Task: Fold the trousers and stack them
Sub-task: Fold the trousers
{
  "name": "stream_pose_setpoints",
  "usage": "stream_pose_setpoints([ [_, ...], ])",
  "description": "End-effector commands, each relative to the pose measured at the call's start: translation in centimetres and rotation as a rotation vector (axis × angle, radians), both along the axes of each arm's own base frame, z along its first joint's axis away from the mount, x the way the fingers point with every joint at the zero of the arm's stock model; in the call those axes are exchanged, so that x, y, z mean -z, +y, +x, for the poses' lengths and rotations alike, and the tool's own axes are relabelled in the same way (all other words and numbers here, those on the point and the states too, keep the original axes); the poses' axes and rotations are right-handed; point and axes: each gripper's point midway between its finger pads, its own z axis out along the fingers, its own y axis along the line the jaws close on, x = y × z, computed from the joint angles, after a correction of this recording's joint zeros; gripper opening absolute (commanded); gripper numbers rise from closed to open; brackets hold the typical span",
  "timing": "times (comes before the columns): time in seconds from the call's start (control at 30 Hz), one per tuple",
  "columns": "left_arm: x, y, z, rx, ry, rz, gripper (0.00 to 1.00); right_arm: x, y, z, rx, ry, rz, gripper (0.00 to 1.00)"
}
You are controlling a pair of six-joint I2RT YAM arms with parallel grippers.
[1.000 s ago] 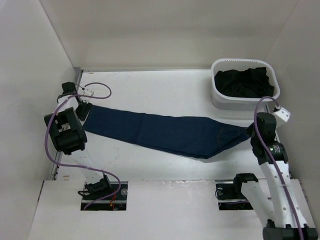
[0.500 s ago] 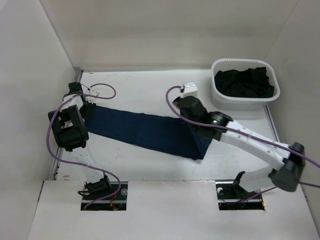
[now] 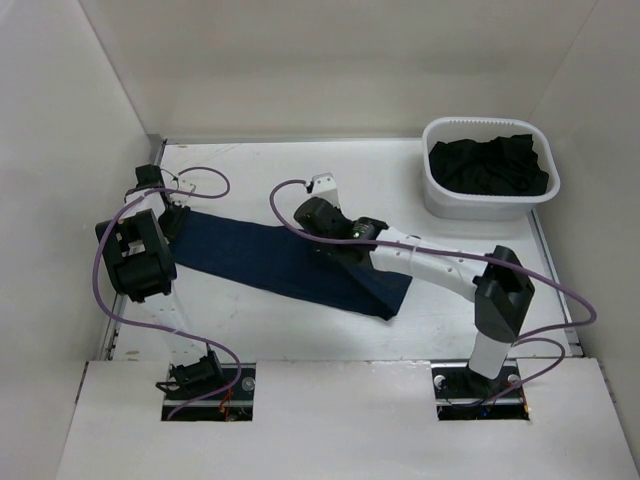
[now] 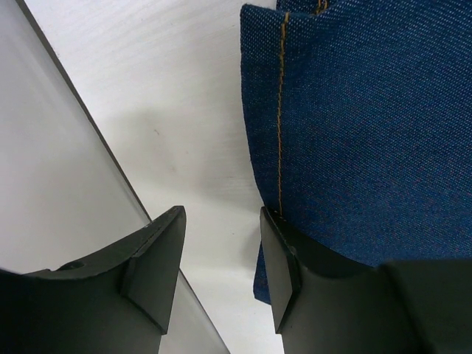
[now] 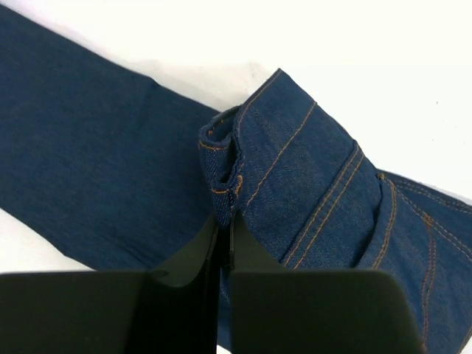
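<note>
Roughly mid first fold: trousers (image 3: pixel 250 258) lie lengthwise on the tabletop (image 3: pixel 300 180), with the right end raised and doubled back over the middle. It's not laid flat yet, and the further folds and stacking look undone. Grip side: right claw (image 5: pixel 223 232) is clenched on a stitched denim edge and holds that flap up. At the left end, left claw (image 4: pixel 221 217) is released, only bare tabletop between its jaws, one finger at the seam edge. Back right, white tub (image 3: pixel 432 198) of dark cloth, well apart.
</note>
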Motion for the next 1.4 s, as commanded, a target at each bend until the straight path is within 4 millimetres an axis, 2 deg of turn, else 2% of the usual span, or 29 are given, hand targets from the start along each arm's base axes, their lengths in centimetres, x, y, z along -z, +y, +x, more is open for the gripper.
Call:
stream_pose_setpoints([
  [0.0, 2.8, -1.7, -1.3, 0.008, 0.068, -0.079, 0.45, -6.4, 2.7, 0.3, -0.014, -0.114, 0.176, 0.0],
  [0.07, 3.0, -1.7, -1.4, 0.005, 0.072, -0.081, 0.45, -6.3, 4.2, -0.6, -0.076, -0.129, 0.148, 0.0],
  [0.17, 3.3, -1.9, -1.6, 0.007, 0.082, -0.087, 0.45, -4.7, 7.1, -1.9, -0.163, -0.104, 0.113, 0.0],
  [0.23, 3.5, -2.0, -1.7, 0.006, 0.086, -0.089, 0.45, -2.6, 9.2, -2.6, -0.226, -0.073, 0.092, 0.0],
  [0.3, 3.6, -2.0, -1.7, 0.005, 0.087, -0.09, 0.45, -0.8, 10.1, -2.7, -0.256, -0.055, 0.075, 0.0],
  [0.5, 3.5, -2.1, -1.6, 0.013, 0.086, -0.088, 0.45, 3.5, 10.7, -3.6, -0.3, 0.013, 0.03, 0.0],
  [0.63, 3.1, -2.2, -1.3, 0.015, 0.079, -0.087, 0.46, 5.4, 10.1, -3.5, -0.296, 0.041, -0.002, 0.01],
  [0.7, 2.8, -2.3, -1.2, 0.018, 0.072, -0.084, 0.47, 5.9, 10.3, -3.9, -0.32, 0.056, -0.004, 0.1],
  [0.73, 2.5, -2.3, -1.1, 0.018, 0.064, -0.082, 0.47, 6.3, 10.7, -4.3, -0.344, 0.075, 0.004, 0.24],
  [0.77, 2.0, -2.2, -0.8, 0.018, 0.052, -0.075, 0.48, 6.6, 11.3, -5.1, -0.388, 0.104, 0.021, 0.44],
  [0.8, 1.3, -2.0, -0.4, 0.017, 0.03, -0.065, 0.49, 6.6, 12.1, -5.9, -0.442, 0.132, 0.048, 0.55],
  [0.87, -0.8, -1.4, 0.7, 0.013, -0.027, -0.046, 0.51, 5.3, 13.6, -7.5, -0.55, 0.153, 0.119, 0.68],
  [0.97, -4.5, -0.4, 2.2, 0.005, -0.109, -0.024, 0.53, 1.1, 13.9, -8.3, -0.602, 0.073, 0.209, 0.76],
  [1.03, -7.2, -0.3, 3.1, 0.015, -0.161, -0.005, 0.54, -1.7, 13.0, -8.5, -0.578, 0.031, 0.279, 0.76],
  [1.07, -8.5, -0.2, 3.3, 0.02, -0.181, 0.005, 0.54, -2.6, 11.8, -8.1, -0.525, 0.022, 0.313, 0.76],
  [1.13, -11.0, -1.4, 3.8, 0.051, -0.218, 0.013, 0.54, -3.2, 7.6, -6.5, -0.332, 0.018, 0.366, 0.76],
  [1.2, -13.1, -3.9, 4.1, 0.104, -0.249, -0.003, 0.55, -1.6, 2.3, -5.8, -0.115, 0.059, 0.424, 0.75],
  [1.23, -13.9, -5.8, 4.1, 0.146, -0.258, -0.022, 0.55, -0.2, -0.6, -5.8, 0.001, 0.093, 0.462, 0.74],
  [1.3, -14.8, -9.9, 3.7, 0.244, -0.256, -0.067, 0.56, 2.7, -5.5, -6.8, 0.197, 0.163, 0.534, 0.72],
  [1.37, -14.9, -13.5, 2.8, 0.321, -0.232, -0.105, 0.57, 5.0, -9.2, -7.9, 0.335, 0.202, 0.603, 0.71],
])
